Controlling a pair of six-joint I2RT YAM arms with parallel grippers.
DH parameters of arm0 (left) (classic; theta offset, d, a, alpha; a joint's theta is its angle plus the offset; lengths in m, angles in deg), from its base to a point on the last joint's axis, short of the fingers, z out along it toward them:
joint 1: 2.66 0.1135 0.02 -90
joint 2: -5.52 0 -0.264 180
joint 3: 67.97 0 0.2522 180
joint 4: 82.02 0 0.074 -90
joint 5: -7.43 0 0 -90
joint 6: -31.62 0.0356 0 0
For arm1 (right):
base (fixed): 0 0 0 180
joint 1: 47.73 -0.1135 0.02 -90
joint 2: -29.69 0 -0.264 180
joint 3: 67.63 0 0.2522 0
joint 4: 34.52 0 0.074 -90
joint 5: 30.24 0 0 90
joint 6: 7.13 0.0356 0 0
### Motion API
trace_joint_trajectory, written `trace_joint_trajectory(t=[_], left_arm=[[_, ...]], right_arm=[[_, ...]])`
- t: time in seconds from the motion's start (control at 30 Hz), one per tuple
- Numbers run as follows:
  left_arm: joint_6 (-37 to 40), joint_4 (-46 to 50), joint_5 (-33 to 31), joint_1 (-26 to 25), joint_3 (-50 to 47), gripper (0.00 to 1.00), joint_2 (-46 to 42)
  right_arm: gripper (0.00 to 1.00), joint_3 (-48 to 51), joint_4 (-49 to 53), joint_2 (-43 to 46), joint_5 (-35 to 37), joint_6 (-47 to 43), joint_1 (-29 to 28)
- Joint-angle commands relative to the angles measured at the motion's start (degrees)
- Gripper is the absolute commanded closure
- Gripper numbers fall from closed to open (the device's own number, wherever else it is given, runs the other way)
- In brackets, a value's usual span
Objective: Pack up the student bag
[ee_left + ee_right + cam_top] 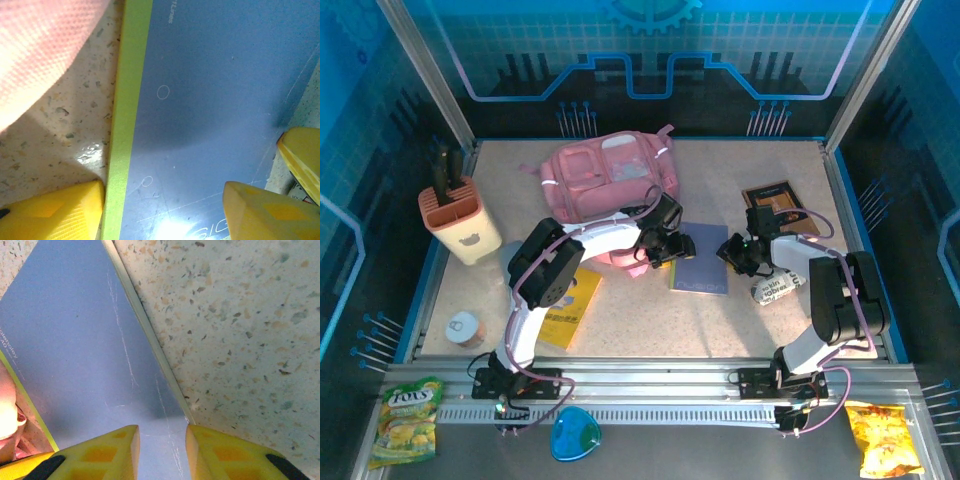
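The left pincer is released. One yellow finger is over bare table and the other is over the cover of a blue notebook, so the notebook's green spine edge runs up between them. The right pincer is at the notebook's opposite side with its fingers only narrowly parted. The pale edge of the cover runs down toward the gap, and nothing looks clamped between them. From above, the notebook lies flat at the middle of the speckled table, with the left pincer at its left edge and the right pincer just beside its right edge. The student bag lies flat toward the back of the table, left of centre. Its pink fabric comes close to the green spine. A yellow book lies under the left arm, and a brown book lies behind the right arm. A peach holder stands at the far left, with a small jar nearer the front.
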Motion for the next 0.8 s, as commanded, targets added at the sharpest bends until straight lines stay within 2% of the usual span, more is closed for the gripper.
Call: trace_joint_trajectory(t=[0.0, 0.13, 0.27, 0.53, 0.77], left_arm=[[0.49, -5.48, 7.06, 1.2, -0.68, 0.39, 2.02], [-3.1, -14.21, 16.67, 1.4, -3.55, 0.47, -1.27], [-4.83, -19.73, 21.19, 1.82, -6.29, 0.57, -5.44], [-6.24, -22.16, 21.96, 1.92, -9.66, 0.73, -6.68], [-7.84, -25.16, 22.43, 1.88, -9.22, 0.73, -4.12]], right_arm=[[0.68, 1.45, 1.58, -1.77, -2.73, 0.83, 0.36], [0.68, 1.62, 1.34, -1.54, -2.91, 1.0, 0.39], [0.68, 1.79, 1.14, -1.59, -2.89, 1.08, 0.41], [0.69, 1.98, 0.81, -1.68, -3.02, 1.34, 0.48], [0.69, 2.35, 0.9, -1.05, -2.92, 1.41, 0.47]])
